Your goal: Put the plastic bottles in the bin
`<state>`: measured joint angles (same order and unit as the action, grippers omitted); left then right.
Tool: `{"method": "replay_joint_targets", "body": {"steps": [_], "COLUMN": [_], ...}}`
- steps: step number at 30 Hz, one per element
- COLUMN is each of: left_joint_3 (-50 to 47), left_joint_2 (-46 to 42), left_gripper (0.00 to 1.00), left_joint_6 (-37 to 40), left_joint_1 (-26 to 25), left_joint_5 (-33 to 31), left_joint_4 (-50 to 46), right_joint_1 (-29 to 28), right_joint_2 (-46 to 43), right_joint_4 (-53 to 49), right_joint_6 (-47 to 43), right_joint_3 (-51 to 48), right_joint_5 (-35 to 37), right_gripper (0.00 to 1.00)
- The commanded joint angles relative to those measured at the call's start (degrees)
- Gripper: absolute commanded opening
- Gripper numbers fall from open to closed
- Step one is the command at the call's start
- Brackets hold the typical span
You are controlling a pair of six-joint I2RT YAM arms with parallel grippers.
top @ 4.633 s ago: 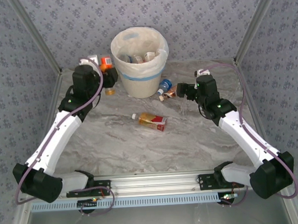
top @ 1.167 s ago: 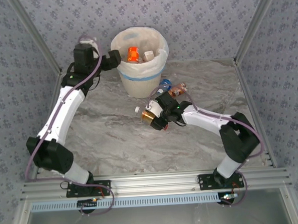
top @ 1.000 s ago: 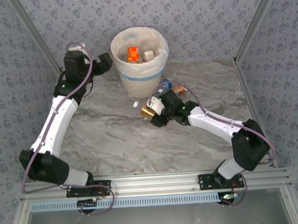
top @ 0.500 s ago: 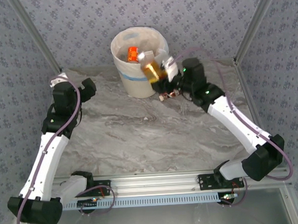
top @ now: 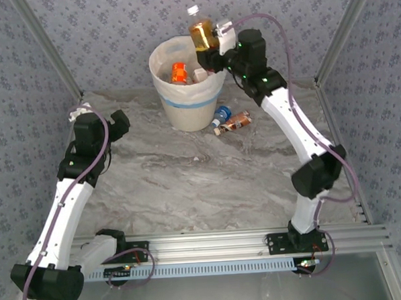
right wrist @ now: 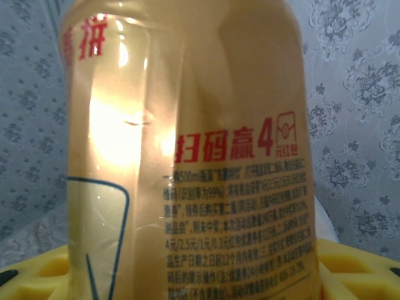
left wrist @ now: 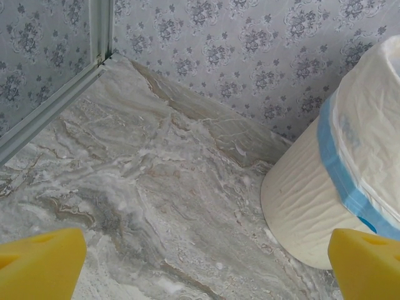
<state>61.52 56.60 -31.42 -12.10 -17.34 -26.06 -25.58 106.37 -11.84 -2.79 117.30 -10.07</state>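
My right gripper (top: 214, 47) is shut on a plastic bottle (top: 203, 34) with an amber label and a white cap, held upright high over the far right rim of the bin (top: 185, 107). In the right wrist view that bottle (right wrist: 187, 156) stands between my yellow fingers (right wrist: 356, 275). The cream bin with its blue band holds an orange bottle (top: 178, 72) and a white one (top: 200, 75). Two more bottles, one blue-capped (top: 220, 114) and one brown-labelled (top: 237, 122), lie at the bin's right foot. My left gripper (top: 120, 119) hangs open left of the bin (left wrist: 306, 206), nothing between its pads (left wrist: 40, 262).
Patterned walls and metal corner posts (top: 54, 60) close in the marble table on three sides. A small white speck (top: 196, 158) lies mid-table. The table's corner post (left wrist: 100, 31) stands ahead of my left gripper.
My right gripper carried the amber bottle from mid-table up to the bin and has just lifted it above the rim. My left arm drew back from the bin to the left.
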Motion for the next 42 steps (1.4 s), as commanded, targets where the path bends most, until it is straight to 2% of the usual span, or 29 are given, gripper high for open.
{"method": "replay_joint_targets", "body": {"steps": [1, 4, 6, 9, 11, 13, 16, 21, 24, 28, 34, 38, 42], "left_joint_3": [-0.48, -1.16, -1.42, -1.29, -1.46, -1.56, -1.6, -2.06, -2.4, -2.38, -2.37, -2.53, -2.19], "left_joint_2": [-1.62, -2.28, -2.61, -2.66, -2.68, -2.56, -1.88, -1.06, -0.79, 0.07, 1.86, 3.27, 4.3], "left_gripper": [1.0, 1.0, 1.0, 0.99, 0.99, 0.99, 1.0, 0.99, 0.99, 0.99, 0.99, 1.0, 0.99], "left_joint_6": [-0.73, -0.37, -0.16, 0.23, 0.49, 0.59, 0.32, -0.71, -0.9, -0.9, -1.35, -1.95, -2.23], "left_joint_1": [0.25, 0.21, 0.24, 0.32, 0.43, 0.66, 0.94, 1.02, 1.07, 1.02, 1.09, 1.11, 1.07], "left_joint_5": [0.12, -0.67, -1.07, -1.93, -2.41, -2.37, -1.62, 0.3, 1.1, 1.86, 3.14, 4.53, 5.95], "left_joint_4": [-1.41, -1.66, -1.84, -2.58, -2.46, -2.08, -1.5, -0.84, -0.48, -0.33, 0.18, 1.0, 1.11], "right_joint_1": [-0.26, -0.39, -0.84, -1.65, -1.96, -2.41, -3.24, -2.38, -1.18, 1.3, 6.52, 11.02, 14.47], "right_joint_2": [5.31, 10.84, 15.05, 20.33, 21.73, 22.05, 21.07, 17.29, 13.06, 5.04, -5.02, -8.46, -7.84], "right_joint_4": [-3.98, -6.31, -11.12, -17.64, -19.69, -20.94, -21.63, -24.49, -24.94, -22.14, -19.52, -16.01, -14.68], "right_joint_6": [-1.34, -3.05, -4.44, -5.06, -7.42, -9.8, -11.03, -6.11, -0.79, 6.65, 22.5, 33.64, 47.83], "right_joint_3": [7.01, 13.26, 19.76, 27.03, 28.77, 29.64, 30.1, 28.95, 23.82, 10.56, -8.52, -21.8, -29.89], "right_joint_5": [3.83, 5.82, 10.68, 20.08, 19.64, 19.57, 21.79, 22.55, 22.33, 20.67, 22.29, 18.6, 17.93], "right_gripper": [0.51, 0.52, 0.54, 0.7, 0.81, 0.88, 0.91, 0.95, 0.98, 1.0, 1.0, 1.0, 1.0]}}
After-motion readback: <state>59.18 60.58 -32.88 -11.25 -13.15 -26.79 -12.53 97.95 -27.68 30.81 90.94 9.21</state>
